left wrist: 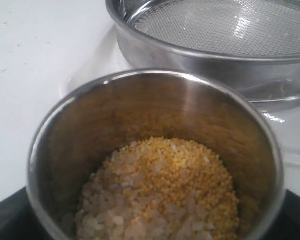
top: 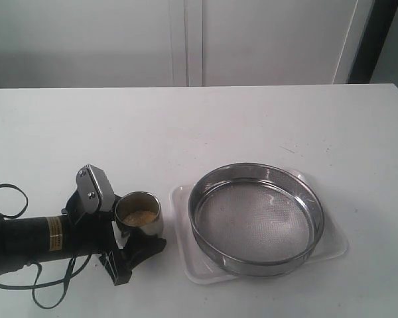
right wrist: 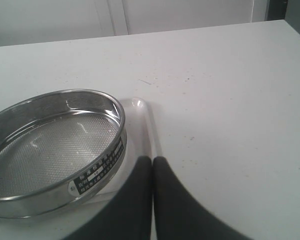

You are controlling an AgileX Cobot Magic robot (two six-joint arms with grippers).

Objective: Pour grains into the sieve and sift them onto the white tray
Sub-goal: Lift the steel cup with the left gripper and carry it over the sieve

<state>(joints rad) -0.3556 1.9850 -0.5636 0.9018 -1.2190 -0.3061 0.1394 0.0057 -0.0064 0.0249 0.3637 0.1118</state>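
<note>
A small steel cup [top: 139,213] stands upright on the table, left of the white tray [top: 183,228]. The grains [left wrist: 160,195], yellow-orange mixed with paler whitish ones, lie in its bottom. My left gripper [top: 138,228] is shut on the cup, one black finger on each side. The sieve [top: 255,222], wide with a steel rim and mesh bottom, rests on the white tray and holds nothing. In the right wrist view my right gripper [right wrist: 152,160] is shut and empty, hovering by the sieve [right wrist: 50,150] near the tray's edge [right wrist: 140,125]; the exterior view does not show it.
The white table [top: 199,126] runs back to a pale wall [top: 186,40]. Black cables [top: 13,199] loop beside the left arm at the table's front left. The sieve's rim [left wrist: 200,60] stands close behind the cup in the left wrist view.
</note>
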